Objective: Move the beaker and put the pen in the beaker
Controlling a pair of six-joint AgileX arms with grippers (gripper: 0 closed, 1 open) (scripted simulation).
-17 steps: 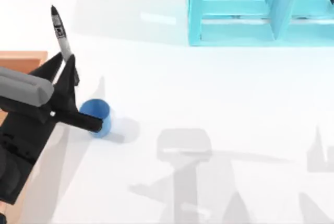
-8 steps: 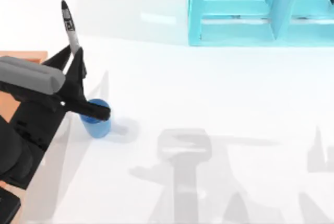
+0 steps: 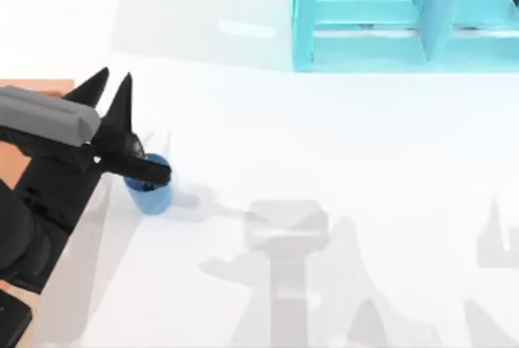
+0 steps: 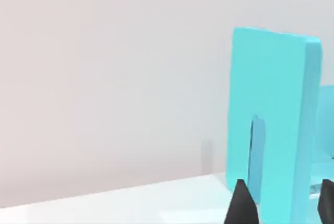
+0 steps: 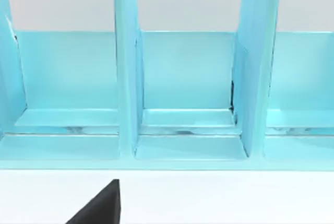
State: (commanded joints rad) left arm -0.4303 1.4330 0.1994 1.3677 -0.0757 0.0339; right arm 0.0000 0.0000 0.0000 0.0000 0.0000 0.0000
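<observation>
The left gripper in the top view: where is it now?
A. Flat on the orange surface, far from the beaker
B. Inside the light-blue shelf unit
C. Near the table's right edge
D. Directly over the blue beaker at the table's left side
D. In the top view the left gripper stands with its fingers apart above the beaker, partly covering its rim, far from the shelf unit.

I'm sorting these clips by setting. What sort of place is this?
Likely a rendered desk or office-style tabletop: a plain white table, a light-blue shelf unit at its back, and a small blue beaker beneath the left gripper.
</observation>
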